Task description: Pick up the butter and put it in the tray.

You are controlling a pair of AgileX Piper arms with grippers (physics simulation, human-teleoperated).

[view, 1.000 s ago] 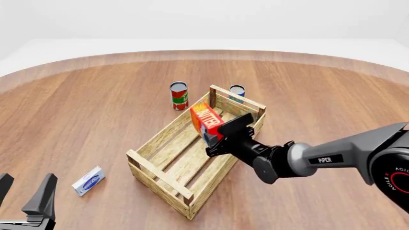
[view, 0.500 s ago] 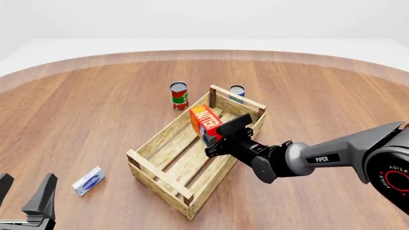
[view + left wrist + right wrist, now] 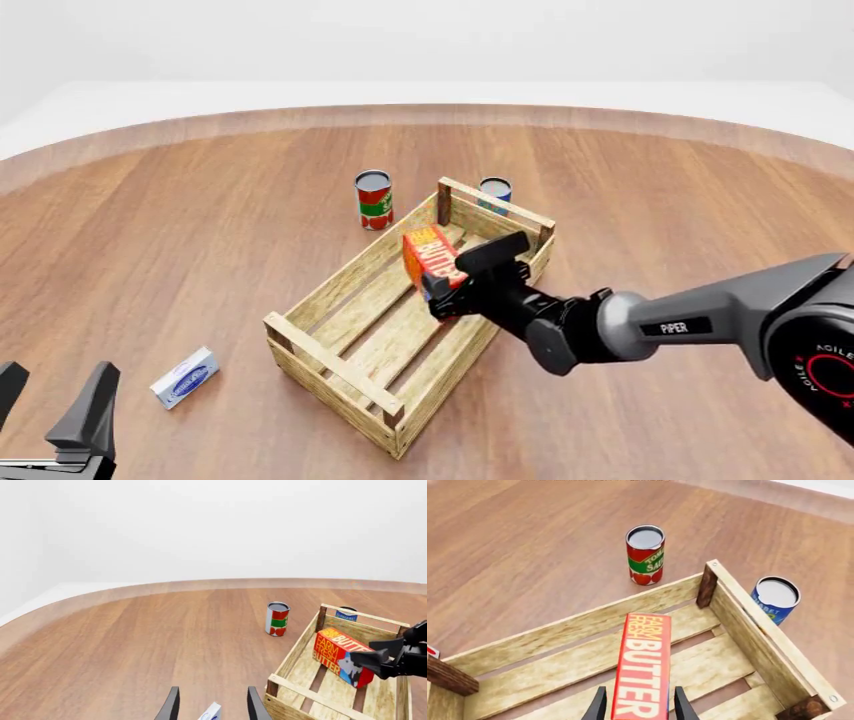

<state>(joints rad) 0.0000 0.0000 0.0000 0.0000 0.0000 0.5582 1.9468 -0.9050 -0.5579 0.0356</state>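
The butter [image 3: 429,256], a red-orange carton with white lettering, stands on edge inside the far half of the tray [image 3: 350,268], a large crate of light wooden slats. My right gripper [image 3: 451,285] is shut on the butter from the near side. In the right wrist view the fingers [image 3: 596,705] hug both sides of the butter [image 3: 644,672], just above the tray's slats [image 3: 547,675]. The left wrist view shows the butter [image 3: 335,654] in the tray [image 3: 298,690]. My left gripper [image 3: 51,412] is open and empty at the near left.
A red-and-green can [image 3: 374,199] stands just beyond the tray's far left corner, and a blue can [image 3: 495,193] stands behind its far end. A small white-and-blue flat box [image 3: 186,377] lies near my left gripper [image 3: 212,701].
My right gripper has pushed forward and lowered the butter a little deeper into the tray, more upright. The left arm has not moved.
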